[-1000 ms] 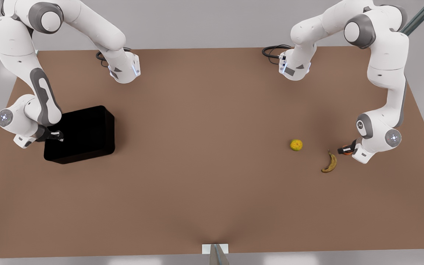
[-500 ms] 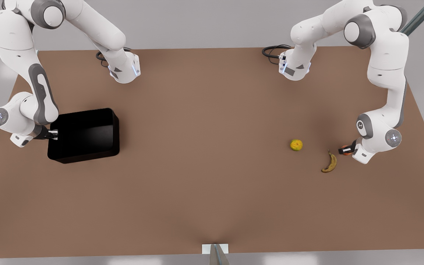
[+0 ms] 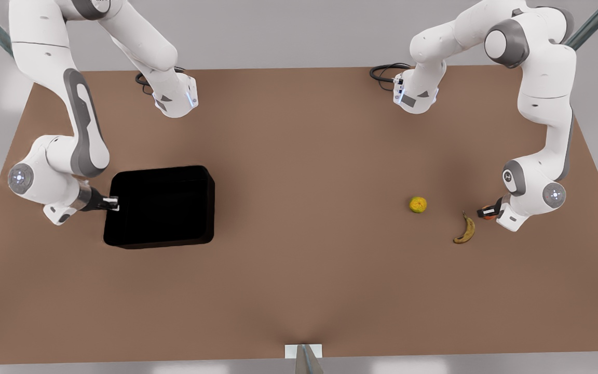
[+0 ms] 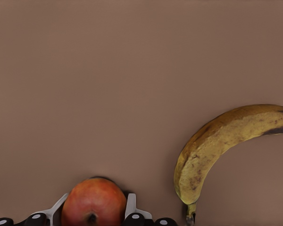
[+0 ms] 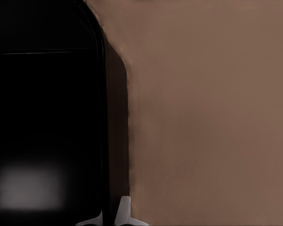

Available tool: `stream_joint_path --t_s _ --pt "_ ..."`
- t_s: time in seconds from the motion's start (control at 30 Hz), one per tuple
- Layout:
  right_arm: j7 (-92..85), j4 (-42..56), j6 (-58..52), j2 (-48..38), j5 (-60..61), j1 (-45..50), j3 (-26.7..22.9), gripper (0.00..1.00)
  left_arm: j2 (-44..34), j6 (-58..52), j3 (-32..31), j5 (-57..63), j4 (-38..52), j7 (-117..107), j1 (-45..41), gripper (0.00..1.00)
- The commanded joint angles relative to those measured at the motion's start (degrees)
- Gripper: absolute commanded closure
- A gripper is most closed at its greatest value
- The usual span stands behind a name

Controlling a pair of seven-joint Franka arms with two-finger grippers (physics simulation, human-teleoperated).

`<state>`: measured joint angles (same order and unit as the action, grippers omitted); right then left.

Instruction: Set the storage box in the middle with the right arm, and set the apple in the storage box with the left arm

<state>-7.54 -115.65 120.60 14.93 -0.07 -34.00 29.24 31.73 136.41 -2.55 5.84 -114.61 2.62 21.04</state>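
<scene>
No text, label, brand, number or sign can be read anywhere in these pictures.

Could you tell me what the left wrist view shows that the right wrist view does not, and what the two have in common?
In the left wrist view: the apple clamped between the left gripper fingers, with the banana lying apart from it. In the right wrist view: the storage box, with the right gripper pinching its wall. Shared: the bare brown table.
</scene>
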Motion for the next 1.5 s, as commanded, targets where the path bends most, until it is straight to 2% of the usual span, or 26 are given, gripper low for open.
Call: stream_joint_path --t_s 0.0,0.23,0.4,0.53,0.57,0.6,0.67,0.73,0.77,0.8,0.87,0.9,0.97,1.0,1.03,1.07,1.1,1.13,1.17,1.2,1.23,1.3,1.33,1.4,1.43,1.47 --pt "2.5 1.0 -0.1 0.7 -0.1 2.2 0.4 0.79 0.0 0.0 0.0 -0.3 0.0 0.0 0.0 0.35" --pt "28.8 9.4 -1.5 6.4 -0.2 29.5 0.4 0.79 -1.0 -0.3 0.0 -0.3 -0.1 -0.2 -0.2 0.36" --pt "45.1 24.1 -1.6 19.6 -3.4 40.4 -0.7 0.79 -1.1 -0.3 0.0 -0.3 -0.1 -0.3 -0.5 0.37" --pt "45.1 26.6 -0.7 24.4 -6.0 42.4 -0.8 0.79 -1.0 -0.2 0.0 -0.3 -0.1 -0.4 -0.5 0.37" --pt "44.0 26.7 -0.8 25.4 -7.5 42.4 -0.7 0.67 -1.0 -0.2 0.0 -0.3 -0.1 -0.6 -0.5 0.37" --pt "43.9 27.1 -0.8 25.8 -8.5 43.0 -0.7 0.0 -1.2 -0.3 0.0 -0.3 -0.2 -0.6 -0.5 0.37" --pt "44.1 27.9 -1.7 25.2 -8.6 42.5 -0.6 0.0 -2.5 -1.3 0.0 -0.3 -0.4 -0.7 -1.0 0.37" --pt "43.8 28.6 -8.6 20.7 -8.2 40.3 0.2 0.0 -4.9 -3.8 0.0 -0.3 -0.6 -1.2 -2.0 0.37" --pt "43.6 28.5 -15.4 16.7 -8.1 34.8 4.2 0.0 -6.5 -5.8 0.1 -0.3 -0.7 -2.9 -3.6 0.37" --pt "42.0 28.7 -24.8 13.6 -8.3 22.7 14.4 0.0 -8.3 -8.2 0.1 -0.3 -0.6 -5.1 -6.1 0.37" --pt "35.8 31.9 -42.4 6.9 -8.5 0.7 28.2 0.0 -11.8 -12.0 0.0 -0.3 -0.6 -11.3 -12.2 0.37" --pt "30.7 36.3 -48.0 5.9 -9.0 -5.0 28.3 0.0 -13.6 -14.4 -0.1 -0.3 -0.4 -15.4 -16.3 0.37" --pt "18.4 34.7 -45.6 5.6 -14.5 -12.8 28.2 0.0 -15.8 -18.0 -2.4 -0.3 0.1 -25.4 -23.2 0.37" --pt "14.7 33.9 -43.8 5.6 -17.1 -14.7 27.1 0.0 -17.0 -19.9 -5.7 -0.3 0.5 -33.3 -26.1 0.37" --pt "11.5 34.3 -42.8 5.1 -17.7 -12.8 22.8 0.0 -16.9 -26.6 -10.4 -0.4 5.4 -44.2 -29.2 0.37" --pt "9.6 35.9 -42.9 3.5 -17.0 -1.4 11.6 0.0 -16.3 -29.2 -15.6 -1.4 9.1 -56.6 -30.9 0.37" --pt "9.5 36.1 -42.7 1.8 -14.4 3.1 7.3 0.0 -16.1 -28.1 -19.2 -3.2 9.2 -64.2 -31.8 0.37" --pt "9.4 36.1 -42.6 0.3 -12.2 11.3 -1.4 0.0 -15.1 -27.2 -21.3 -4.6 10.7 -69.0 -32.4 0.37" --pt "9.3 35.8 -41.9 -2.9 -5.1 25.7 -18.4 0.0 -12.2 -25.5 -24.1 -6.0 14.2 -77.2 -34.2 0.37" --pt "6.6 35.2 -41.4 -4.8 -4.2 32.9 -25.4 0.0 -9.3 -22.1 -25.0 -6.2 17.4 -82.9 -36.4 0.37" --pt "6.2 34.0 -42.0 -8.5 -3.4 37.6 -28.4 0.0 -3.4 -20.6 -24.8 -5.2 24.7 -87.1 -39.9 0.37" --pt "5.0 34.6 -42.4 -8.9 -2.3 37.5 -27.7 0.0 3.5 -18.3 -20.6 0.1 34.4 -85.3 -40.3 0.37" --pt "5.0 34.6 -42.5 -8.7 -1.2 37.5 -27.7 0.0 4.1 -15.6 -18.0 0.1 34.9 -84.7 -40.0 0.37" --pt "5.0 34.9 -44.0 -8.7 -1.0 38.0 -27.7 0.0 5.2 -15.2 -17.6 0.1 35.7 -84.6 -39.6 0.36" --pt "5.0 34.9 -44.1 -8.7 -1.0 38.2 -27.7 0.0 5.4 -15.2 -17.6 2.3 35.4 -84.4 -39.9 0.0" --pt "5.0 34.8 -44.2 -8.7 -1.0 38.1 -27.7 0.0 5.3 -15.2 -17.6 3.5 35.1 -84.4 -40.1 0.0"
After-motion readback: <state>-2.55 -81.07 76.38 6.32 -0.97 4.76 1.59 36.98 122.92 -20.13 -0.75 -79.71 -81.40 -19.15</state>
